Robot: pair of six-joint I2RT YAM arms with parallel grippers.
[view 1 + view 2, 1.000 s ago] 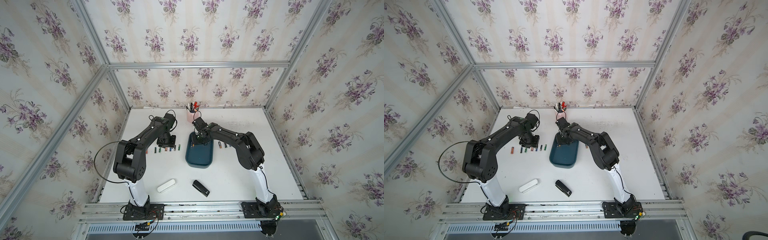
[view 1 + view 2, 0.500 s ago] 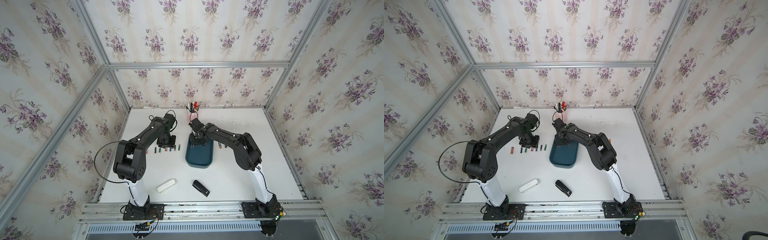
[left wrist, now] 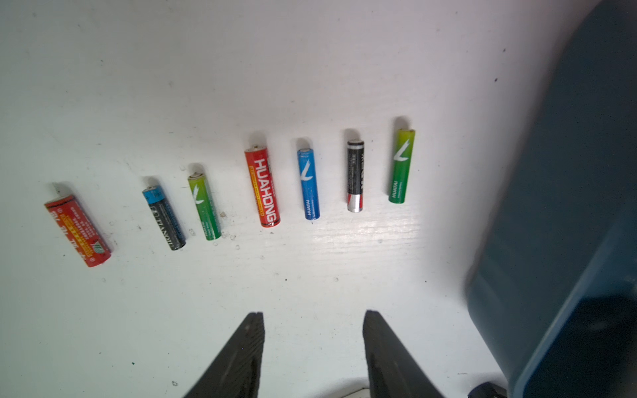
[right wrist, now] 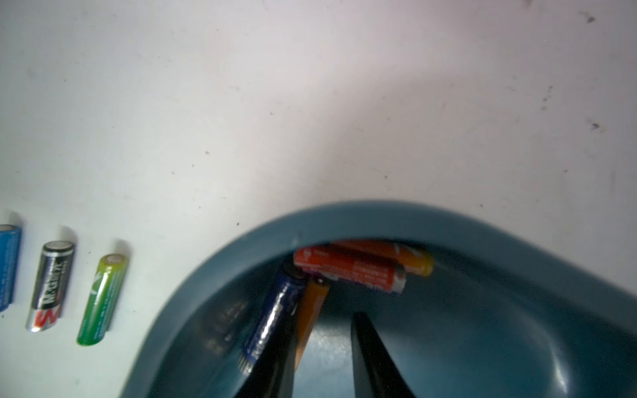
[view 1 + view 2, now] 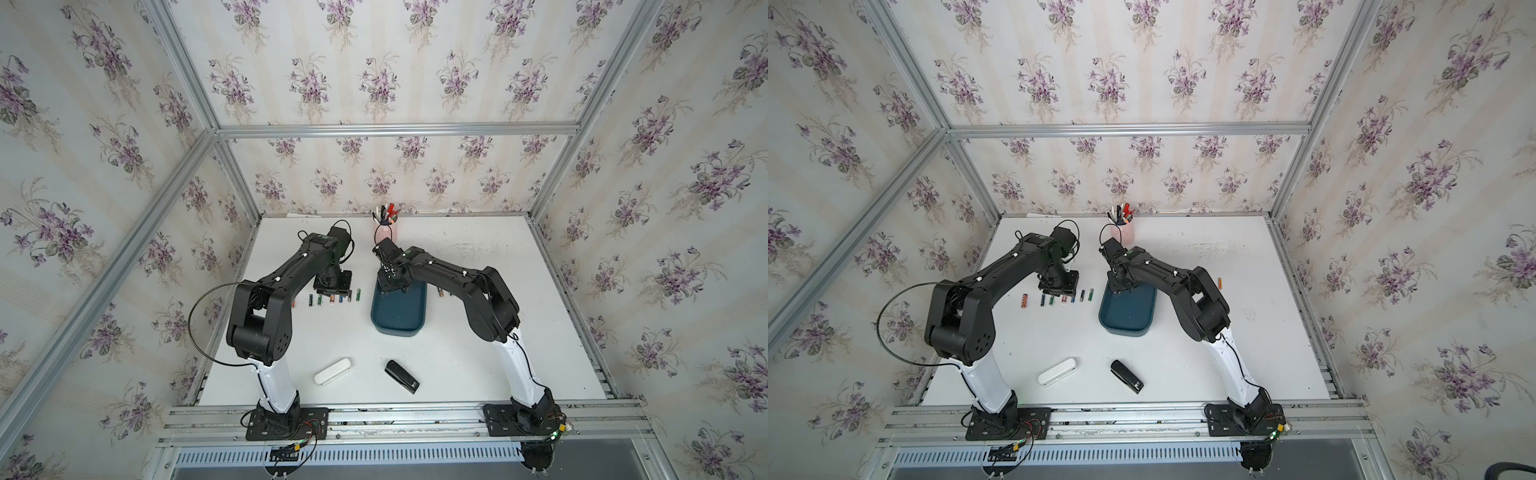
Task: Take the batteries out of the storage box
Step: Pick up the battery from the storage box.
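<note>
Right wrist view: caught right gripper (image 4: 325,317) spread inside storage box (image 4: 379,213), astride orange battery (image 4: 312,306), seemingly to pinch it out. Saw left gripper (image 3: 313,315) parted, empty, above table (image 3: 310,69) beside batteries (image 3: 308,182) already out, likely waiting clear.

Right tool (image 4: 324,320) — turned slightly, within storage box (image 4: 448,220)
</note>
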